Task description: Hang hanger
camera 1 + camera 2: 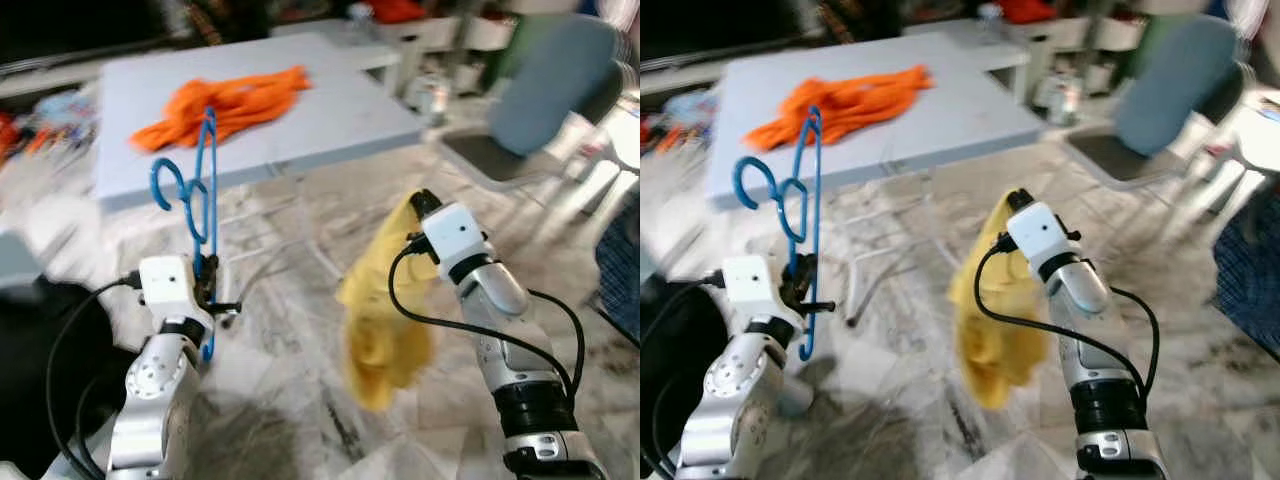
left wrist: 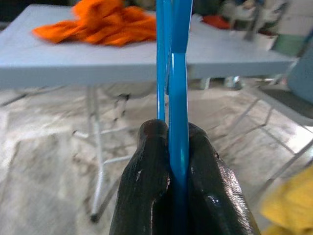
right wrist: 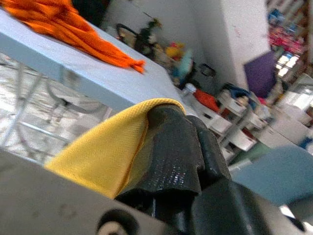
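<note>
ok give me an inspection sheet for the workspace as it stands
surface: grey folding table, marble-look floor below.
job's things: blue hanger held upright; yellow garment hanging free.
clutter: orange cloth heaped on the table.
grippers: left gripper shut on the hanger's bar; right gripper shut on the garment's edge.
cables: black cable looping along the right forearm, another by the left arm.
surroundings: blue-grey chair to the right, blurred shelves behind.
</note>
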Robot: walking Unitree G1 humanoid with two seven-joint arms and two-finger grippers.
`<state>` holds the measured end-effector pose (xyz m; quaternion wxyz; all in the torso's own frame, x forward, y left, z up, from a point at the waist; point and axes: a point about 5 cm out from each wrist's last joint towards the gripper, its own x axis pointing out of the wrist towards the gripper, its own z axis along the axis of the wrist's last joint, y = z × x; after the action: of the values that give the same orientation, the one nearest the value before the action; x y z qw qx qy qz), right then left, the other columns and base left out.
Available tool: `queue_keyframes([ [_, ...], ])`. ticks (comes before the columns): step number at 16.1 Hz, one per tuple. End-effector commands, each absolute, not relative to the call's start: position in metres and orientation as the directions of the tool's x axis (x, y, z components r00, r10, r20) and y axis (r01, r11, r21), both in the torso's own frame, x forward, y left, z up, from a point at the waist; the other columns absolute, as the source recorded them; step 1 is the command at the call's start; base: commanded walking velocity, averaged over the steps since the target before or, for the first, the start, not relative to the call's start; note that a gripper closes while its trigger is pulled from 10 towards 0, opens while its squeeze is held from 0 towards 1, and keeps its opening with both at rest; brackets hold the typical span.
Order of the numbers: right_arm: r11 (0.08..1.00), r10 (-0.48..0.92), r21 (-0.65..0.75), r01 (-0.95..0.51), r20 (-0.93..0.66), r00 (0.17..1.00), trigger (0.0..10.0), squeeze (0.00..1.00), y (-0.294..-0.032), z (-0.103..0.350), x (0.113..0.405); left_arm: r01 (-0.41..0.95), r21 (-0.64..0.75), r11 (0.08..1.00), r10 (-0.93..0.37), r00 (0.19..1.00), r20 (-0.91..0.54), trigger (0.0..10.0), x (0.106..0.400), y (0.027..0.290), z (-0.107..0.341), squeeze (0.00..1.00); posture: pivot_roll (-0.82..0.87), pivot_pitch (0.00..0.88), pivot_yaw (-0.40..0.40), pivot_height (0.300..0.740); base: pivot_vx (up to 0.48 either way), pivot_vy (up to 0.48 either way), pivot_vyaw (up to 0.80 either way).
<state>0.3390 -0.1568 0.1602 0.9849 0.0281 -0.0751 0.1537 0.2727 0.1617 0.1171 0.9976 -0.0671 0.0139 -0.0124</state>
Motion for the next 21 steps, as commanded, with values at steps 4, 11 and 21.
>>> queue_keyframes([
  [4, 0.953, 0.295, 0.009, -0.303, 0.21, 0.932, 10.0, 0.0, -0.161, 0.18, 0.342, 0.012, -0.127, 0.992, -0.015, 1.0, -0.025, 10.0, 0.275, 0.157, 0.12, 0.0, -0.07, 0.0, 0.012, 0.74, 0.298, 0.0, 0.0],
  [11, 0.906, 0.268, 0.301, -0.298, 0.137, 0.954, 10.0, 0.0, -0.152, 0.172, 0.349, -0.002, -0.131, 0.991, -0.002, 1.0, -0.027, 10.0, 0.277, 0.158, 0.12, 0.0, -0.06, 0.0, 0.008, 0.74, 0.3, 0.0, 0.0],
  [21, 0.864, 0.313, 0.387, -0.321, 0.086, 0.946, 10.0, 0.0, -0.152, 0.156, 0.331, -0.096, -0.099, 0.99, 0.096, 0.995, -0.002, 10.0, 0.273, 0.178, 0.127, 0.0, -0.05, 0.0, -0.002, 0.74, 0.3, 0.0, 0.0],
])
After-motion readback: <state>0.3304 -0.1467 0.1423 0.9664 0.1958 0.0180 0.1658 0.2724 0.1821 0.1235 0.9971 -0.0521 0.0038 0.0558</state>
